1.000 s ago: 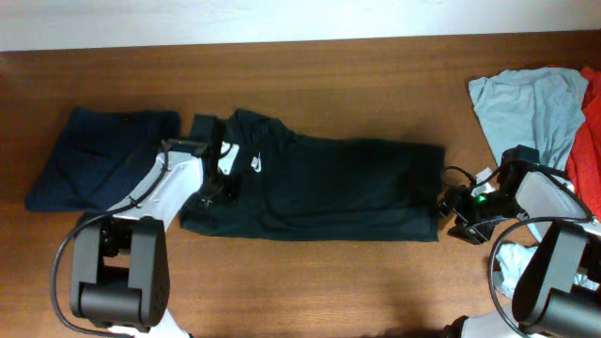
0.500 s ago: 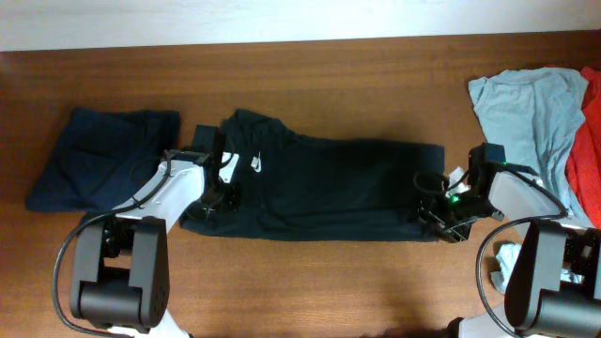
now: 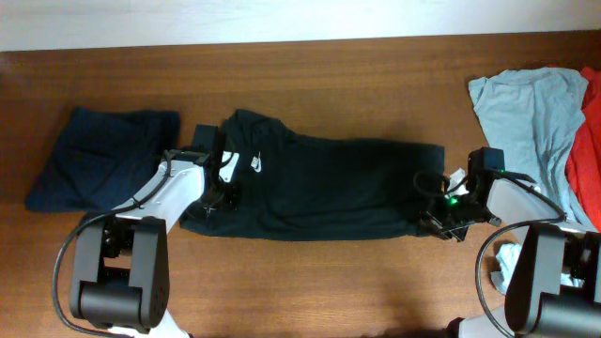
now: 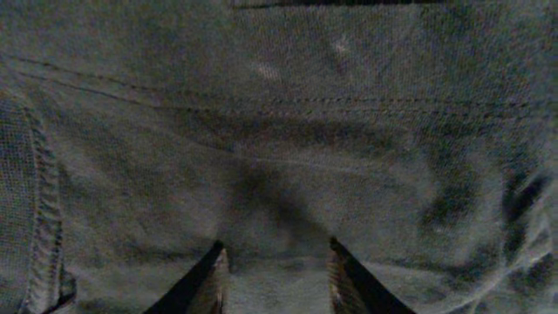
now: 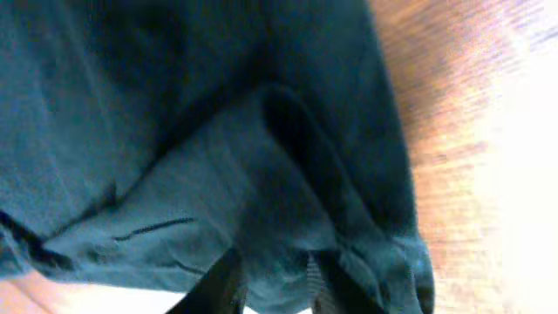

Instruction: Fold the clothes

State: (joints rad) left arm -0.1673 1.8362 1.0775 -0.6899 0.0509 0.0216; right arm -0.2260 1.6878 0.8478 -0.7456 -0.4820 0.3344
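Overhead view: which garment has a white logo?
The black T-shirt in the middle, logo near its left end. The navy garment, pale blue tee and red garment show none.

bg: brown wood table (image 3: pixel 338 84) | white strip along far edge (image 3: pixel 188 23)

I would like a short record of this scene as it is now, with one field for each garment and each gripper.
table: brown wood
black T-shirt: centre, stretched left to right, white logo near left end
left gripper: on logo end, grip unclear
right gripper: on opposite end, grip unclear
navy garment: far left, folded
pale blue tee: far right, not folded
red garment: right edge, partly cut off
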